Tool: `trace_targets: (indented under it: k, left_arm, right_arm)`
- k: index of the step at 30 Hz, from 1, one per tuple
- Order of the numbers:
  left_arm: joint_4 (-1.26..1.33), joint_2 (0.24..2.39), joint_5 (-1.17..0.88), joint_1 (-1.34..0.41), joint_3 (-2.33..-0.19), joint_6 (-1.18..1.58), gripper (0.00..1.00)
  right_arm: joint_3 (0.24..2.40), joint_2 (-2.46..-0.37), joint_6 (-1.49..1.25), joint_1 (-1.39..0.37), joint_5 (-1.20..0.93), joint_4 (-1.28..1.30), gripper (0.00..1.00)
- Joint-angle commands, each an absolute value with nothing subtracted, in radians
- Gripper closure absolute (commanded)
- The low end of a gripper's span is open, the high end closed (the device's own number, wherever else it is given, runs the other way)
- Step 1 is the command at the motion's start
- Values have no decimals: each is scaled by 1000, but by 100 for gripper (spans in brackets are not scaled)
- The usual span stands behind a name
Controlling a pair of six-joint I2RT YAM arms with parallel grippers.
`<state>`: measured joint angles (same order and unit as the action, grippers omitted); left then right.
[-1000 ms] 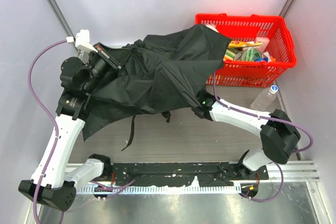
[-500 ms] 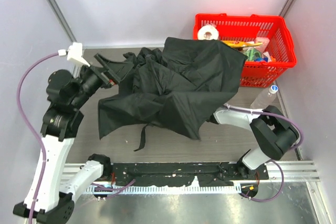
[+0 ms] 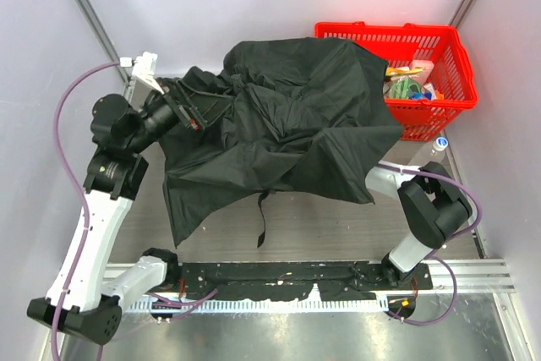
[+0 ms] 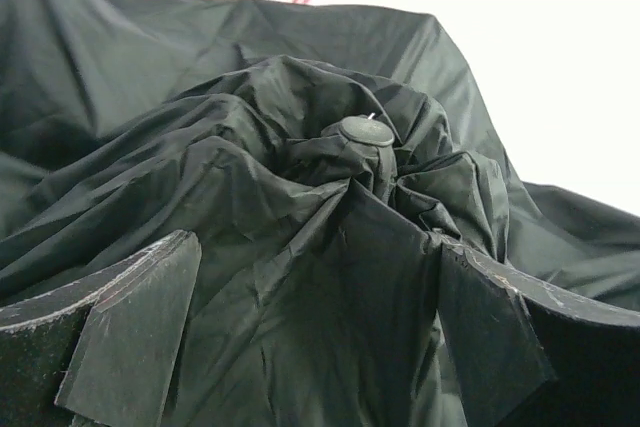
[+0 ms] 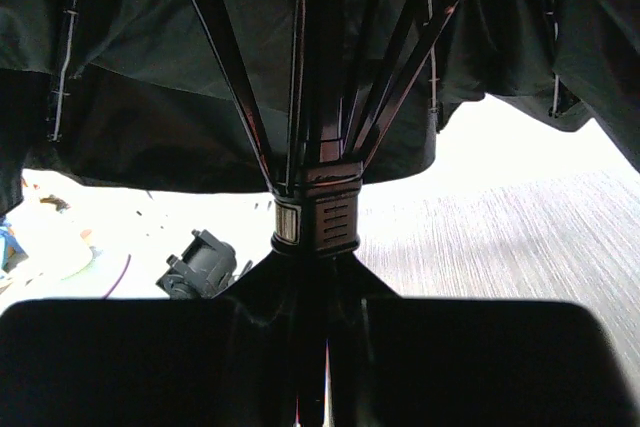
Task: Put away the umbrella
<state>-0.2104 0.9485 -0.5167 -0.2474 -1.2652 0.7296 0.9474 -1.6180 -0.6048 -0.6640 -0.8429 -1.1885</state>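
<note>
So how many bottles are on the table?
1: a clear bottle by the red basket's near right corner. The umbrella covers much of the table, so more may be hidden.

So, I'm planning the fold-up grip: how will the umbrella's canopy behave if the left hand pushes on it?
The umbrella canopy is probably floppy: it drapes in loose folds and would likely crumple rather than slide. The ribs under it look thin, so they may bend or spring back.
</note>
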Motion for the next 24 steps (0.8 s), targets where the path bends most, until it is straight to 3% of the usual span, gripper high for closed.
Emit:
trace_targets:
  k: [1,10,13,20,21,22,24]
  left_arm:
    - [43,974,-658,-247,-1241,745,0]
    - [224,1095,-715,-331,-1241,795,0]
    - [99,1109,-658,-373,-1270,709,1]
    - [-150,1008,-459,-383,-1259,537,86]
    - [-176,987,-443,-383,-1253,522,89]
    - [-198,961,-430,-385,-1241,505,84]
    - [-241,910,-430,-383,-1235,491,44]
  right_arm:
    - [1020,-1615,-637,-673,-893,-1270,99]
    - [1077,-1646,-581,-709,-910,-1157,99]
    - [1083,-1646,-580,-715,-913,-1141,99]
    - [1055,-1629,-586,-693,-894,-1147,99]
    - [1052,-1629,-610,-681,-897,-1181,99]
    - [1046,-1631,-623,-673,-914,-1201,99]
    - [1045,-1631,-638,-663,-954,-1209,99]
